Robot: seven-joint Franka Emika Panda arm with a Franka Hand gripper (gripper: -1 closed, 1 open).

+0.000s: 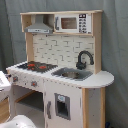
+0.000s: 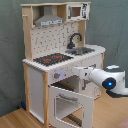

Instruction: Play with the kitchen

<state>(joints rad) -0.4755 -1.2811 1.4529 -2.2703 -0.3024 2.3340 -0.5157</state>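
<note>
The kitchen (image 1: 65, 85) (image 2: 37, 82) is a white and light-wood toy unit. It has a black hob (image 1: 36, 66) (image 2: 52, 59) with red rings, a black faucet (image 1: 84, 59) (image 2: 75, 40), a sink (image 1: 72, 74), a grey hood (image 2: 49, 20) and a microwave (image 1: 70, 23). In the second exterior view the windowed oven door (image 2: 70, 105) hangs open below the hob. My gripper (image 2: 78, 70) reaches in from the second exterior view's right, close to the knob panel (image 2: 60, 75) above the open door. It is mostly cut off in the first exterior view.
A grey curtain (image 1: 115, 40) hangs behind the kitchen and the floor (image 2: 20, 120) is wood. White arm parts show at the first exterior view's lower left (image 1: 20, 122). The bulky white arm body (image 2: 110, 82) fills the room right of the oven door.
</note>
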